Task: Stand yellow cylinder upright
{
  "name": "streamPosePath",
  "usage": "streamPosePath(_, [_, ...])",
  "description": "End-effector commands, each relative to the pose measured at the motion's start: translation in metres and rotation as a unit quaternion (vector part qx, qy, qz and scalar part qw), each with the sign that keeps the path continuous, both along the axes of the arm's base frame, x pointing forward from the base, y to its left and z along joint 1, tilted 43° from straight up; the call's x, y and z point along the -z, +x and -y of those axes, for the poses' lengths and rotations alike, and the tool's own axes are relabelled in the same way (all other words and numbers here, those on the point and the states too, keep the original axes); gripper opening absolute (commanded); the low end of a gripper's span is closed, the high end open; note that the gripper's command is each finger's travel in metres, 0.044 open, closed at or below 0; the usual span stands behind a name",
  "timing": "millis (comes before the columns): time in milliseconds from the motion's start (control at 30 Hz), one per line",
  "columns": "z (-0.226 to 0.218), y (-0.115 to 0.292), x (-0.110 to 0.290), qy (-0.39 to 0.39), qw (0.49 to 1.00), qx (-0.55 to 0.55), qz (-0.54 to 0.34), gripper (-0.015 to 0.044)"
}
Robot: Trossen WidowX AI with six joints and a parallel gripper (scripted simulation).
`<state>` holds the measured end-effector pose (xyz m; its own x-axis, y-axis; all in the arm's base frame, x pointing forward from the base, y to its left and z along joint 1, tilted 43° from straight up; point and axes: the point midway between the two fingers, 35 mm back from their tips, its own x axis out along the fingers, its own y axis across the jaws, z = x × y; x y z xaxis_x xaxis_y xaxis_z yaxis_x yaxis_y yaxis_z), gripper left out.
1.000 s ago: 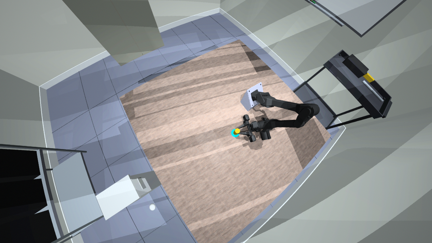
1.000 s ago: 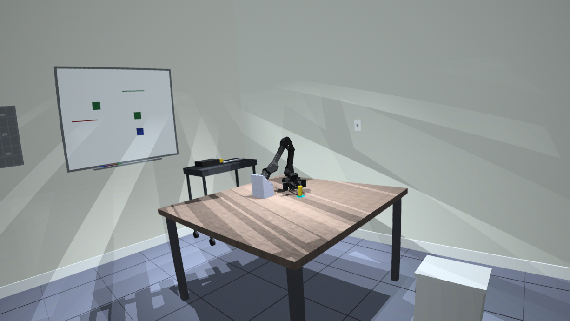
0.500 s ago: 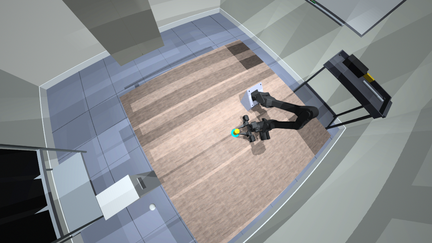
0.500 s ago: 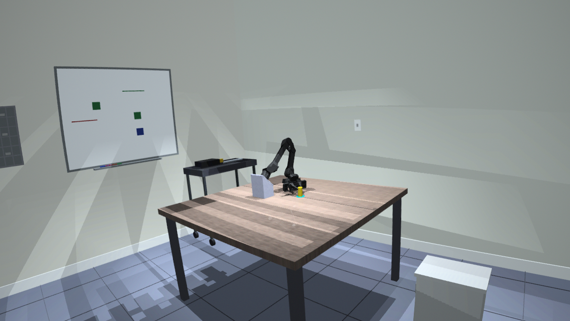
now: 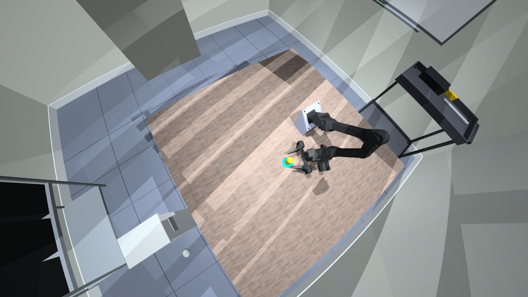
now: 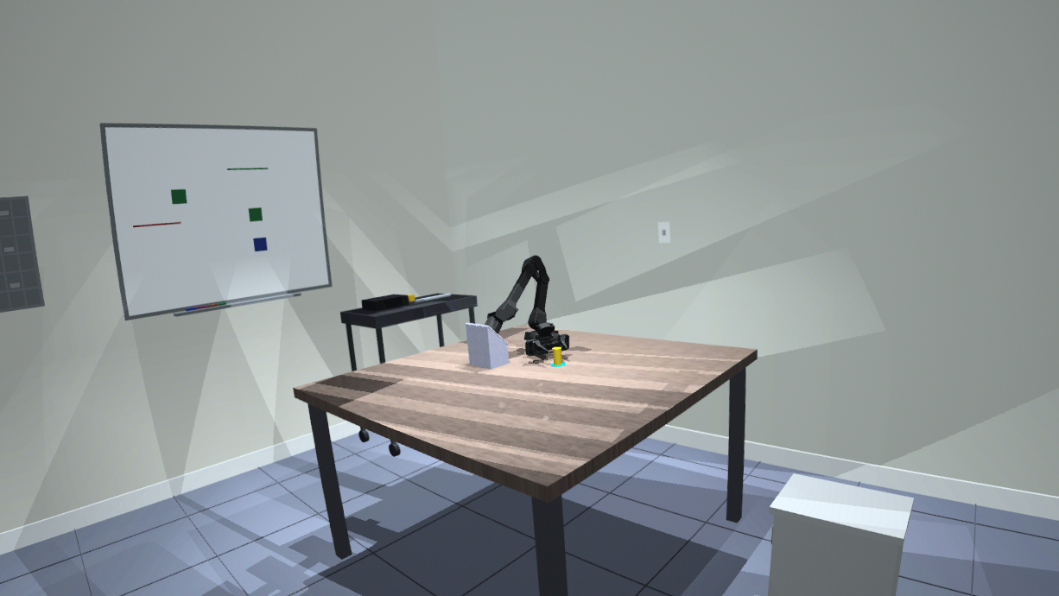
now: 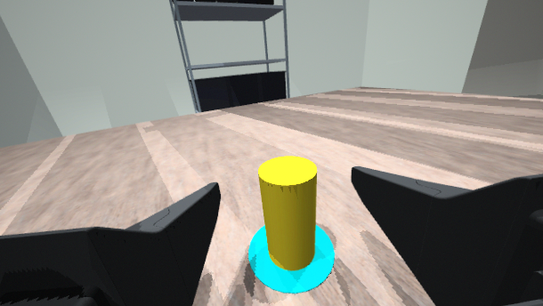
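From above I see the yellow cylinder on the cyan circle, gripper spread around it.
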<state>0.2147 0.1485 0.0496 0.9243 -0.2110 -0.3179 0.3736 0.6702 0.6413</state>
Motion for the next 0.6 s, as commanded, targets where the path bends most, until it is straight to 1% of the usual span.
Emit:
streamPosePath(0, [0.004, 0.001, -0.008, 0.002, 1.0, 0.002, 0.002, 0.04])
streamPosePath(567, [0.042, 0.0, -0.052, 0.003, 1.0, 0.004, 0.004, 0.04])
